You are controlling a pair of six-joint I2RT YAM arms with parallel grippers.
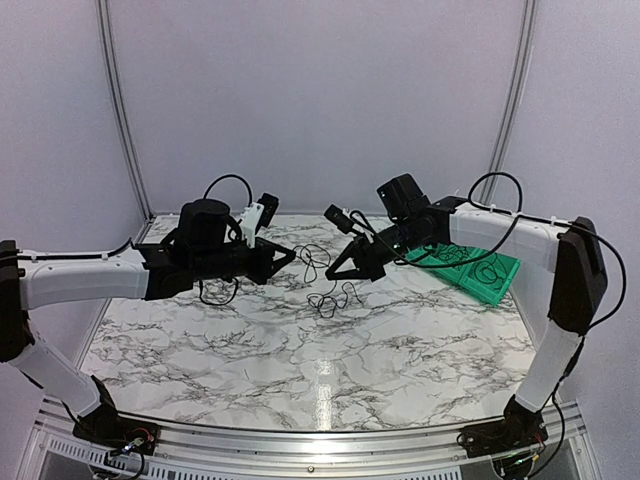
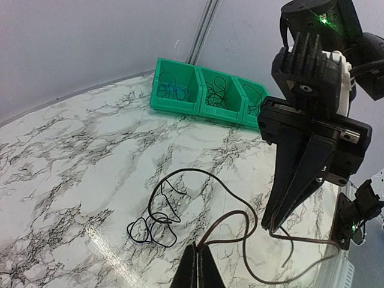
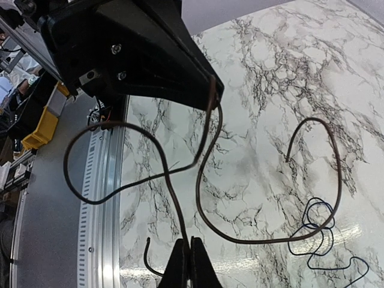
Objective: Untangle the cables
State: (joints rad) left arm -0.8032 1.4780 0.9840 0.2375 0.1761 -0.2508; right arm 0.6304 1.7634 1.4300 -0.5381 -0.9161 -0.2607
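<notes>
The cables lie and hang between my two grippers over the marble table [image 1: 250,340]. A long dark brown cable [image 2: 182,169] [image 3: 252,240] is pinched at two places. My left gripper [image 2: 201,251] [image 1: 288,258] is shut on one stretch of it. My right gripper [image 3: 189,241] [image 1: 335,274] [image 2: 273,227] is shut on another stretch, a hand's width away. The brown cable hangs in loops above the table, where a thin dark blue cable [image 2: 129,231] [image 3: 329,207] lies in small tangled loops [image 1: 330,300].
A green three-compartment bin [image 1: 480,268] [image 2: 174,102] stands at the right rear of the table, with coiled cables in its compartments. The metal rail [image 1: 320,440] runs along the near edge. Grey walls close the back and sides.
</notes>
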